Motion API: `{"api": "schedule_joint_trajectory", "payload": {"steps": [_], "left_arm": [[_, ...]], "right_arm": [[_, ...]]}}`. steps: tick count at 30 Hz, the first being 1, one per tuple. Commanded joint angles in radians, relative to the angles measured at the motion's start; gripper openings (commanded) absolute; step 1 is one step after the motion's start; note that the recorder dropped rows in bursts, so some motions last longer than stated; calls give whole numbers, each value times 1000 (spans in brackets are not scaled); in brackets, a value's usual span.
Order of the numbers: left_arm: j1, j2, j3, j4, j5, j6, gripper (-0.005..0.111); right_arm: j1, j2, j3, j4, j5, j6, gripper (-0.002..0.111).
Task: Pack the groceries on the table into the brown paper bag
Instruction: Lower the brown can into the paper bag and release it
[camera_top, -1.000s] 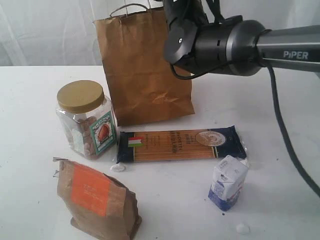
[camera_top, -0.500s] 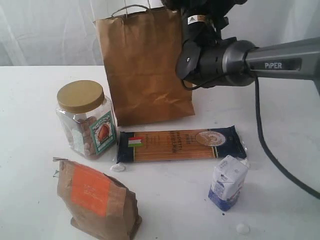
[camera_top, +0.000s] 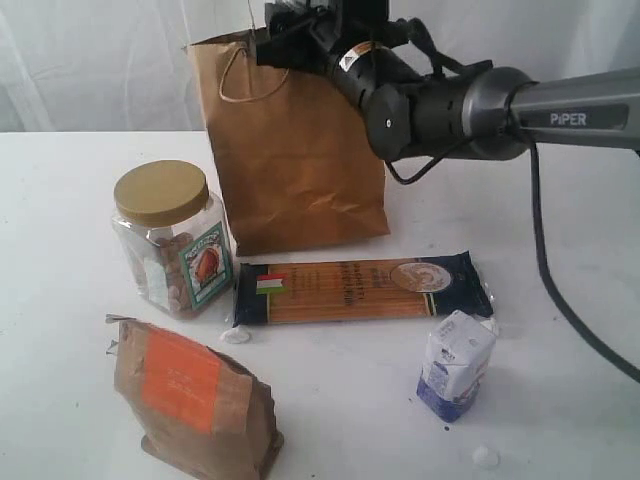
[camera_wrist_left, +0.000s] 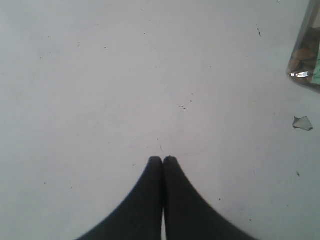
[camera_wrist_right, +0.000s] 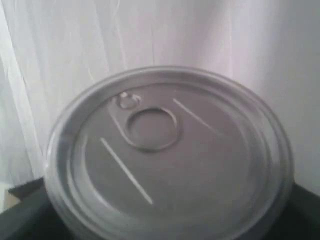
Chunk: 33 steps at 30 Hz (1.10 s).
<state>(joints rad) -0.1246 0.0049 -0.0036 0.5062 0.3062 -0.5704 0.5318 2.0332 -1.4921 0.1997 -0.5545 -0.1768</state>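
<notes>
My right gripper hangs at the mouth of the tall brown paper bag, shut on the foil-topped jar, whose pull-ring lid fills the right wrist view. On the table stand the gold-lidded jar, the brown pouch with the orange label and the small white-blue carton. The dark spaghetti packet lies flat in front of the bag. My left gripper is shut and empty over bare tabletop, with a corner of the gold-lidded jar off to one side.
The right arm's grey tube spans the upper right, its black cable drooping toward the table. White crumbs lie beside the spaghetti packet and near the front edge. A white curtain hangs behind.
The right arm has lowered its gripper and moved it slightly left, bringing it to the bag's top edge. One bag handle now hangs down the bag's front. The groceries on the table have not moved.
</notes>
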Motion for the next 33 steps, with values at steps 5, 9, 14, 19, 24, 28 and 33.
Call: {"api": "schedule_joint_trajectory", "payload": {"steps": [5,9,14,19,24,28,33], "left_arm": [[-7,-5,4,8,1,-4,0],[-7,-5,4,8,1,-4,0],[-7,-5,4,8,1,-4,0],[-7,-5,4,8,1,-4,0],[-7,-5,4,8,1,-4,0],[-7,-5,4,8,1,-4,0],[-7,-5,4,8,1,-4,0]], "right_arm": [[-6,-119,-13,100,288,-302,0],[-8,-152,-13,123,306,-310,0],[-35,-176,-13,121,538,-346,0],[-51,-176,-13,116,629,-346,4],[-62,-176,-13,116,627,-346,25],[-64,-176,-13,116,629,-344,55],[-64,-176,-13,116,629,-344,66]]}}
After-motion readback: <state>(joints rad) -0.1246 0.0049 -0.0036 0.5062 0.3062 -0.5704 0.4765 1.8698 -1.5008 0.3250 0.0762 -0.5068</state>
